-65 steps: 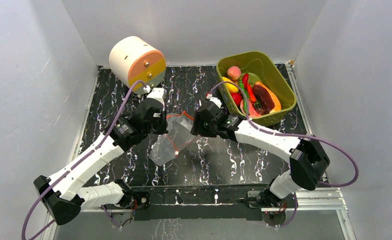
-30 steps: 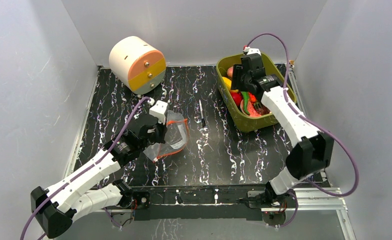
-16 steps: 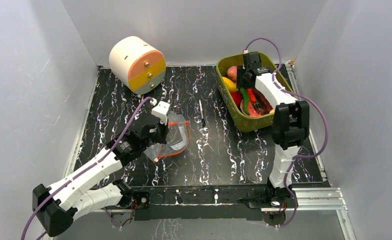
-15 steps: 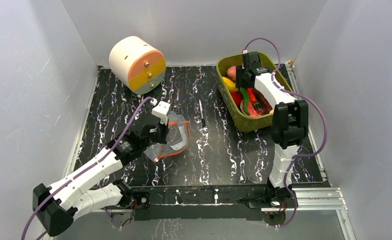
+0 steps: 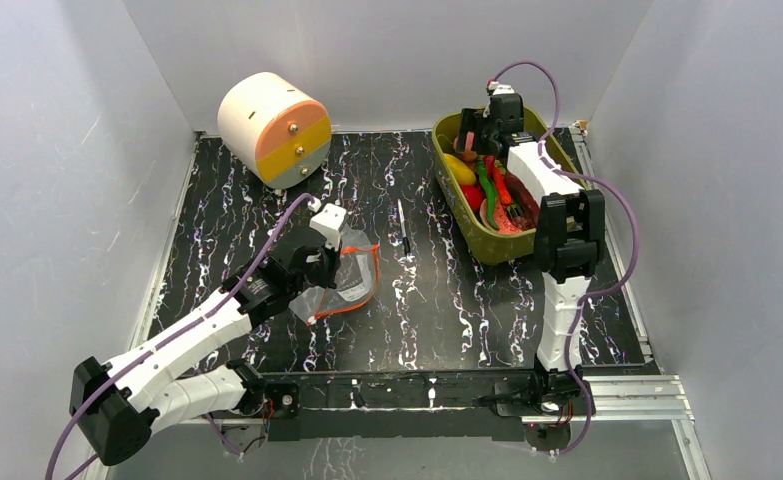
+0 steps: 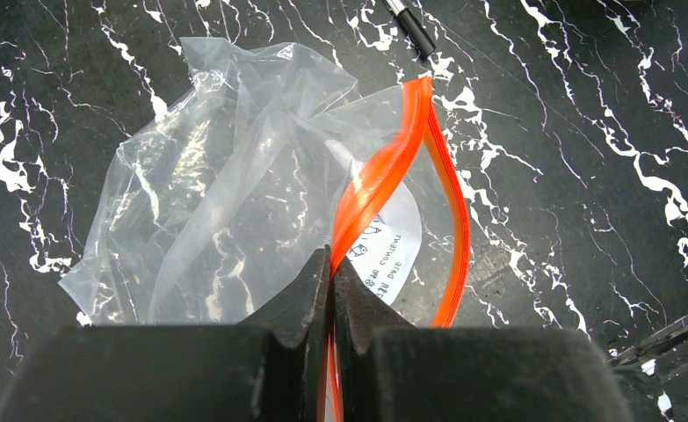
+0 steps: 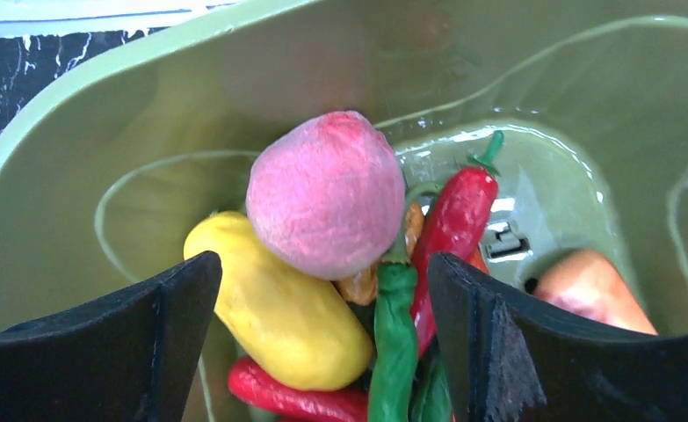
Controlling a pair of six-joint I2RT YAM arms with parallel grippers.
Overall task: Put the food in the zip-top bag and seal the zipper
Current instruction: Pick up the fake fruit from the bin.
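Observation:
The clear zip-top bag [image 5: 342, 285] hangs crumpled over the black table, its mouth gaping; it fills the left wrist view [image 6: 235, 202]. My left gripper [image 5: 324, 262] [image 6: 331, 264] is shut on one lip of the orange-red zipper [image 6: 377, 180]. The food sits in the olive-green tub [image 5: 557, 175]: pink peach [image 7: 327, 193], yellow piece [image 7: 278, 316], red chili [image 7: 450, 224], green pepper [image 7: 394, 343]. My right gripper [image 5: 484, 135] [image 7: 322, 281] hangs open over the tub's far end, its jaws either side of the peach and yellow piece, holding nothing.
A thin black pen-like stick [image 5: 403, 228] lies on the table between bag and tub. A cream and orange drum [image 5: 273, 128] stands at the back left. Grey walls close in on three sides.
My right gripper let go of the bag and swung to the tub, then shifted to its far end over the peach. My left gripper kept the zipper and lowered the bag a little.

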